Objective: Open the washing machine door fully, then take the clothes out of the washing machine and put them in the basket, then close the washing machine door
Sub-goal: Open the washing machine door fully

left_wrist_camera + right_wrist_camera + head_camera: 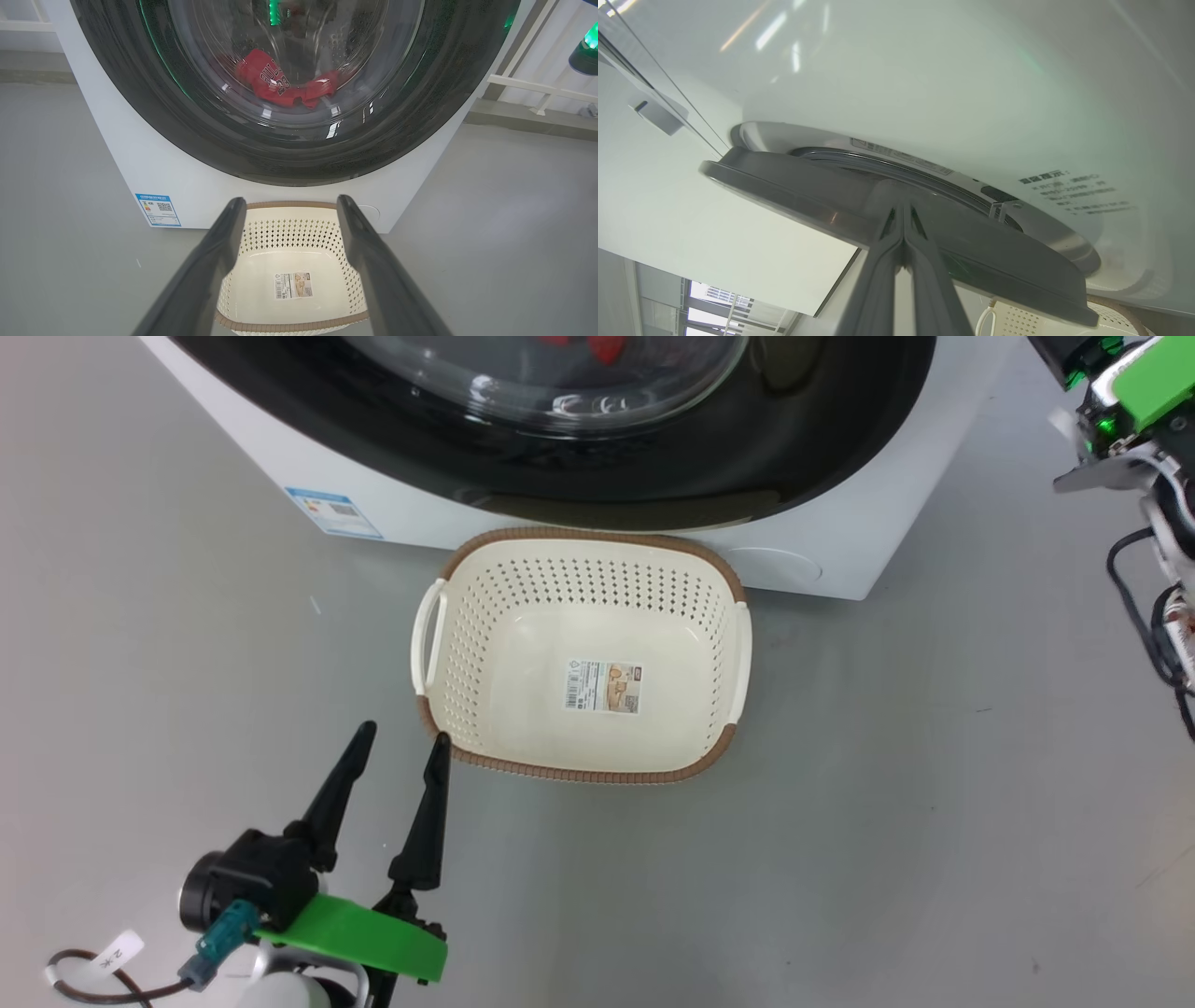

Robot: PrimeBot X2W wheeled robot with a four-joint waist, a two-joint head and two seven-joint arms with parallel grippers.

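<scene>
Left tool (400, 737) spread; right tool (903, 210) pressed together, tips against door (784, 186); clothes (275, 86) clear in left wrist view

Head overhead; left wrist low (basket (485, 644) shared)

The left gripper (403, 733) hangs low, its two dark fingers (336, 793) spread in a wide V with nothing between them. Just behind them, a black wrist housing (247, 882) sits on a green bracket (359, 938), and a tagged cable (103, 971) trails off it. The right wrist (1120, 420) reaches well ahead of the left one, with black cables looping off it. The right gripper (903, 210) has its fingers pressed flat together.
</scene>
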